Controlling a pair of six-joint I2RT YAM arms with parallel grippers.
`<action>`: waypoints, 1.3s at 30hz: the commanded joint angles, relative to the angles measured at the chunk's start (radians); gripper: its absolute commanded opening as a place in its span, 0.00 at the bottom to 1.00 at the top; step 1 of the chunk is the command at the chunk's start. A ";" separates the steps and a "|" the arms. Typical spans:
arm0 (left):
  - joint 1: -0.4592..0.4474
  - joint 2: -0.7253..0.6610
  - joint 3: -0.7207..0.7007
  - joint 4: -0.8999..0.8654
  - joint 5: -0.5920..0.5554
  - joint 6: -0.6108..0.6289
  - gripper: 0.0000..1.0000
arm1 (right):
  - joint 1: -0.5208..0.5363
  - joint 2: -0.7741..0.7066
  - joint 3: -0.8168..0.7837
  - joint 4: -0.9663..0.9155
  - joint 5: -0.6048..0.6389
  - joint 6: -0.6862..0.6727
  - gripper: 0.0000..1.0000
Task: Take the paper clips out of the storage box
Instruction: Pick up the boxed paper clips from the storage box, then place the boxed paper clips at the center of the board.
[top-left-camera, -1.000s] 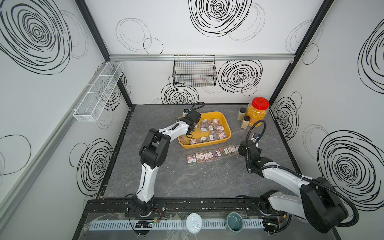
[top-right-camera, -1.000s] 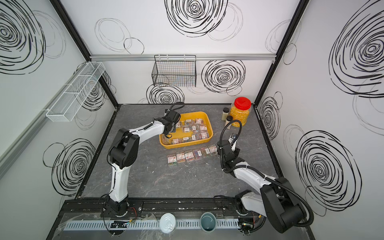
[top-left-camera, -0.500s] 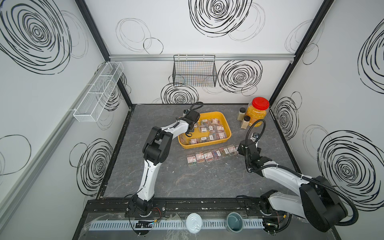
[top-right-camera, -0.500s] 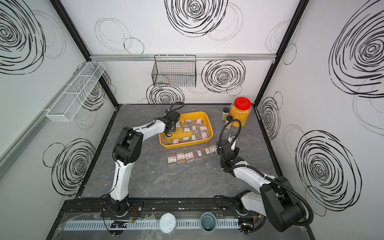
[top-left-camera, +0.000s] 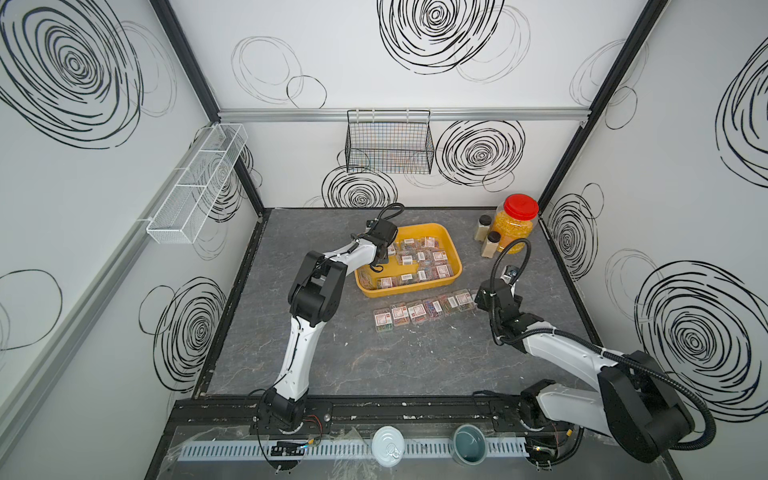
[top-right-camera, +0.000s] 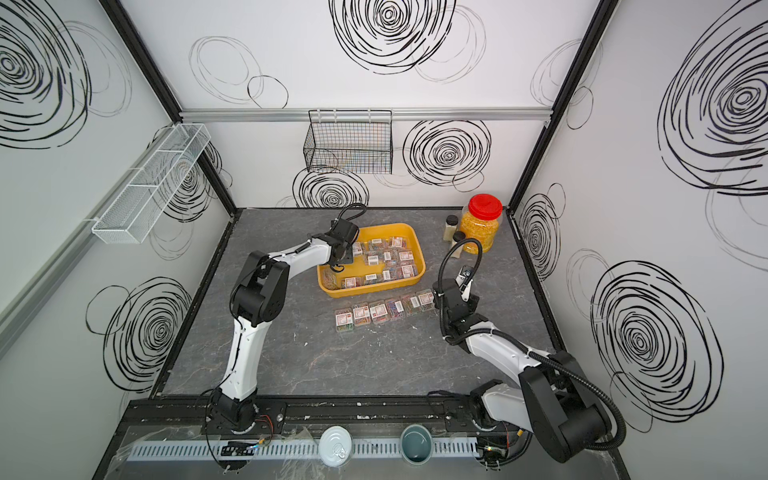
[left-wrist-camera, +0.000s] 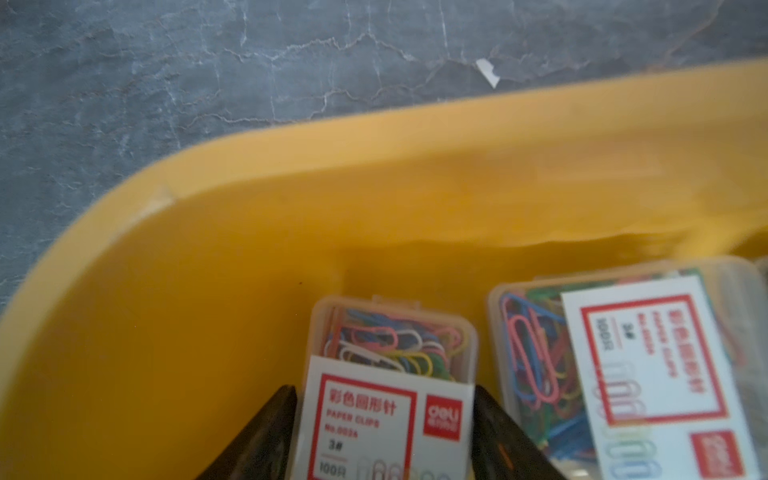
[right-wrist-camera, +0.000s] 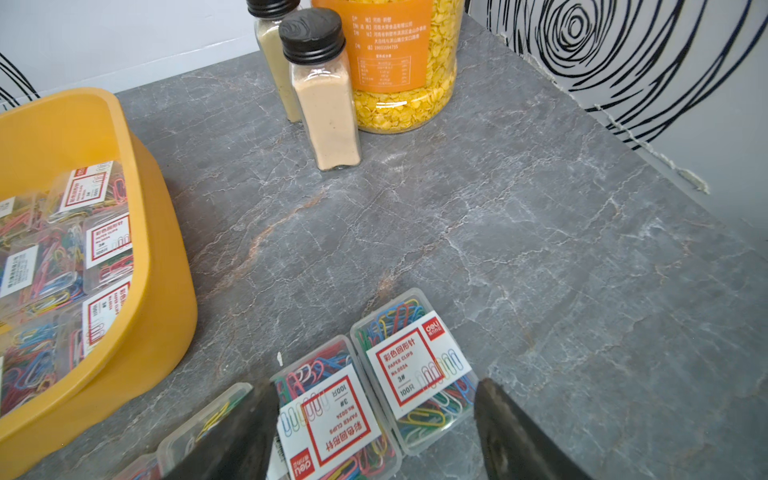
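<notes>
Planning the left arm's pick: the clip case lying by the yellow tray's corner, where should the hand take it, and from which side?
Probably from above, pinching the case across its two long sides. It lies flat, label up; the tray wall stands close past its short end, and a neighbouring case leaves a narrow gap.

storage box: one
paper clip cases in the box: about eleven
paper clip cases on the table: six seen
black-capped bottles: two
red-lidded jar: one
</notes>
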 joint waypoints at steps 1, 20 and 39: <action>0.024 0.036 0.023 -0.038 0.012 0.020 0.70 | 0.007 0.027 0.042 -0.016 0.028 -0.006 0.76; 0.025 -0.106 -0.055 0.040 0.058 -0.011 0.46 | 0.015 0.035 0.048 -0.025 0.034 -0.006 0.76; -0.254 -1.001 -0.796 0.086 -0.254 -0.189 0.46 | 0.021 0.034 0.047 -0.027 0.036 -0.007 0.75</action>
